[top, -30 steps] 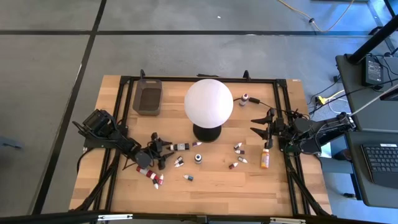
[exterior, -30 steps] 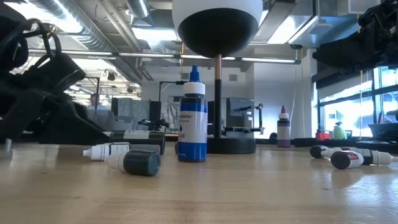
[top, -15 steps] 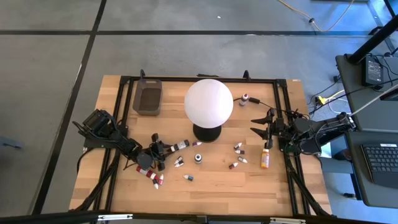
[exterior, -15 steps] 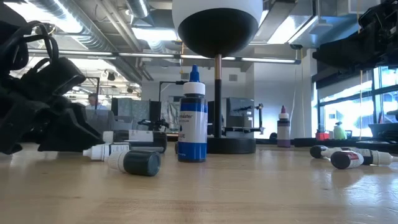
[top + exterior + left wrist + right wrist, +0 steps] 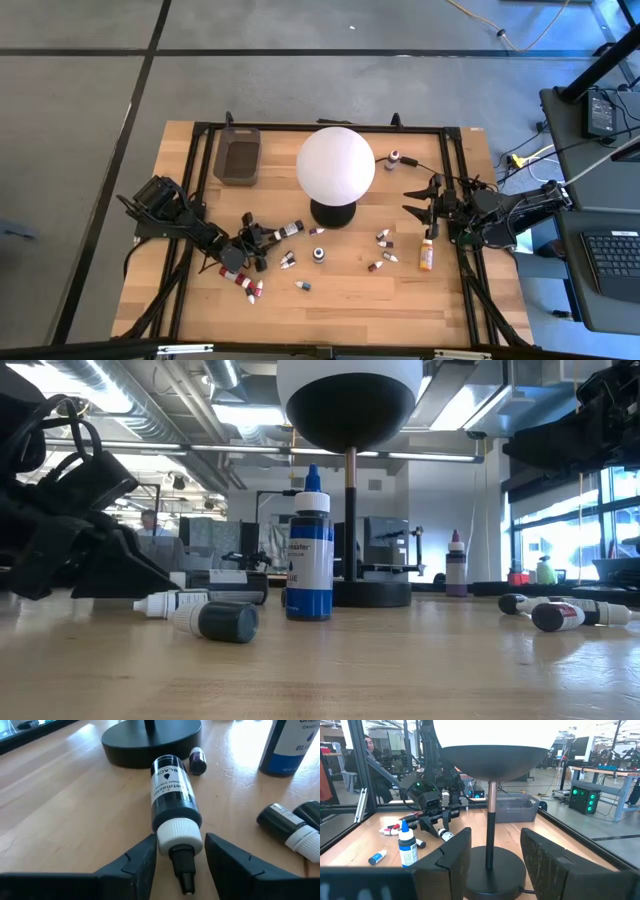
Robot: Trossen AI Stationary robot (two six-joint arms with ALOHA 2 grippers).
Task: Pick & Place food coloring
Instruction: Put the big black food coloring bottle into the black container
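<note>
A black food coloring bottle (image 5: 172,790) with a white cap lies on its side on the wood, its bottom near the lamp base (image 5: 150,737). My left gripper (image 5: 180,852) points along the table at it, and its fingers stand close on either side of the white cap (image 5: 180,832). In the high view this gripper (image 5: 262,240) is left of centre, with the bottle (image 5: 290,229) slanting away from it. My right gripper (image 5: 415,203) waits open near the right edge, above the orange bottle (image 5: 427,252), nothing between its fingers (image 5: 492,860). My left gripper comes in nearly level from the table's left, along the lying bottle, one finger (image 5: 147,855) on each side of the white cap (image 5: 165,840). The gaps are hairline, and I cannot tell whether either finger touches the cap. The bottle lies flat on the table.
A white globe lamp (image 5: 335,165) stands mid-table. A dark tray (image 5: 237,155) sits at the far left. An upright blue bottle (image 5: 309,550), two red bottles (image 5: 242,284) and several small bottles (image 5: 384,238) lie scattered. Another dark bottle (image 5: 287,822) lies beside the left gripper.
My left gripper has stayed in place while its fingers have drawn in from wide apart around the black bottle's cap end. The bottle has turned on the table: its bottom has swung toward the far edge, while the cap end has stayed by the fingers.
</note>
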